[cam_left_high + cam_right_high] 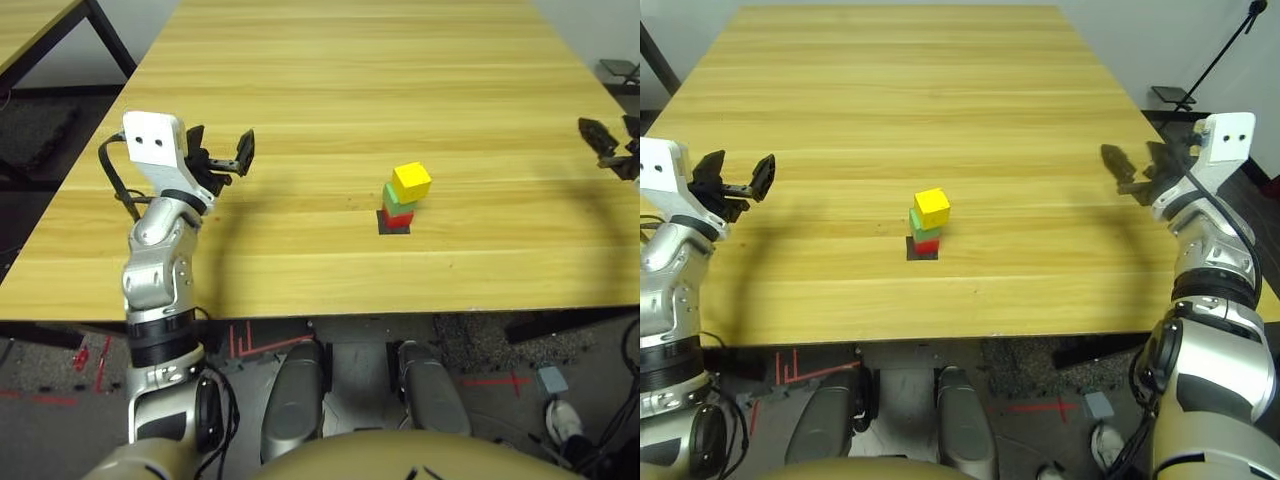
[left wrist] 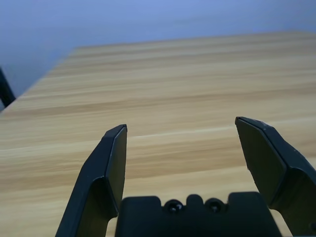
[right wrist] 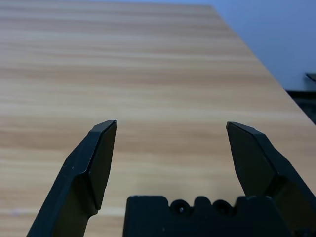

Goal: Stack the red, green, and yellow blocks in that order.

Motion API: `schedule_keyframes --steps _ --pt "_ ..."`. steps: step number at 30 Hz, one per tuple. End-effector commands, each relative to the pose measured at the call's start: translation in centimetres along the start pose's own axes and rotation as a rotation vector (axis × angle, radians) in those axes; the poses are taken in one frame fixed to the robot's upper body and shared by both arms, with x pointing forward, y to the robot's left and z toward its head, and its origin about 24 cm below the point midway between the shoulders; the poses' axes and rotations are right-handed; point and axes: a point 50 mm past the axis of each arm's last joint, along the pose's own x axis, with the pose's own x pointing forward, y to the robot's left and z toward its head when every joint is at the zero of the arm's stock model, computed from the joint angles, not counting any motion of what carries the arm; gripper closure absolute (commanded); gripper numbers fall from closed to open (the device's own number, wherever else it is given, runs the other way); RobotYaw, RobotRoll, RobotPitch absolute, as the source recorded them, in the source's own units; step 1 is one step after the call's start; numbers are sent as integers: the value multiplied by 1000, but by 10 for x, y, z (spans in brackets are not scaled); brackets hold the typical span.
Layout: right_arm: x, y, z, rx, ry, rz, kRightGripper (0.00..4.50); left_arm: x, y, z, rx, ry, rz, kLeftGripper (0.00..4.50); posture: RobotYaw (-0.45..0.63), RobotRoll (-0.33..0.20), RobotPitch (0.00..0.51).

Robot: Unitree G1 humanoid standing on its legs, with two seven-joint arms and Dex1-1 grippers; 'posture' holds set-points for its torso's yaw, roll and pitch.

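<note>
The three blocks stand as one small tower near the table's middle front. The red block (image 1: 396, 217) is at the bottom on a flat black square patch (image 1: 385, 226), the green block (image 1: 398, 199) sits on it, and the yellow block (image 1: 412, 181) is on top, turned a little and shifted right. My left gripper (image 1: 222, 150) hovers well to the left of the tower, open and empty. Far to the right, near the table's right edge, my right gripper (image 1: 1140, 165) is also open and empty. Bare wood lies between each wrist camera's fingers (image 2: 111, 153) (image 3: 101, 148).
The wooden table (image 1: 330, 80) stretches far behind the tower. A second table (image 1: 30, 30) with a black leg stands at the back left. Beyond the right edge are a black stand (image 1: 1225, 50) and dark floor.
</note>
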Motion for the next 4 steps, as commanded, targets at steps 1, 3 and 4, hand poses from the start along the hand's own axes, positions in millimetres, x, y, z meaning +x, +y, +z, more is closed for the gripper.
schedule_keyframes --steps 1,3,4 --pt "-13 -12 -9 -13 11 -69 0 -9 5 -24 15 27 45 20 155 -122 126" --pt "-17 -15 -12 -6 10 -93 0 -13 9 -30 11 27 73 20 155 -124 124" --pt "-18 -16 -14 -5 17 -97 0 -14 11 -31 14 24 86 20 156 -125 121"
